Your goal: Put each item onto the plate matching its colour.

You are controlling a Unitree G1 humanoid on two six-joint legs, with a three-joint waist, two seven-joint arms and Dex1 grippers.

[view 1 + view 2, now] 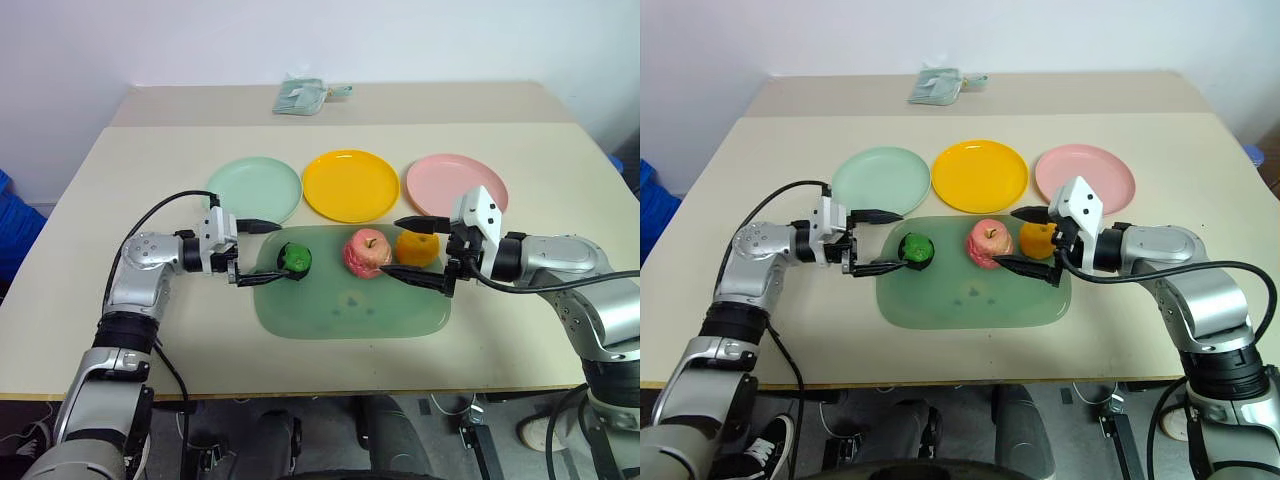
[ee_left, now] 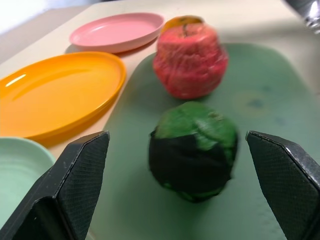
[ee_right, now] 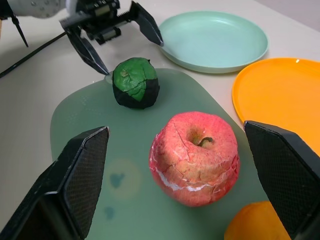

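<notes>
A: So, where do your end effectors stand?

B: Your left end effector [image 1: 263, 254] is spread wide at the left edge of the green mat [image 1: 330, 315], pointing across at the green-and-black fruit [image 1: 295, 259]. In the left wrist view that fruit [image 2: 193, 150] sits between the two fingers [image 2: 75, 185], touching neither. Your right end effector [image 1: 418, 253] is also wide. It reaches in from the right, one finger just behind the orange fruit [image 1: 417, 247] and the other in front of it. You are holding nothing with either.

A: And the fruits?

B: All three lie in a row on the mat: green-and-black at the left, the pink-red apple [image 1: 366, 252] in the middle, the orange one at the right, close beside the apple. Whether those two touch, you cannot tell.

A: The plates?

B: They lie in a row on the bench [image 1: 120, 170] just behind the mat: mint green plate [image 1: 255, 188] left, yellow plate [image 1: 350, 185] middle, pink plate [image 1: 445, 180] right. A folded pale green cloth [image 1: 300, 95] lies at the far edge.
</notes>
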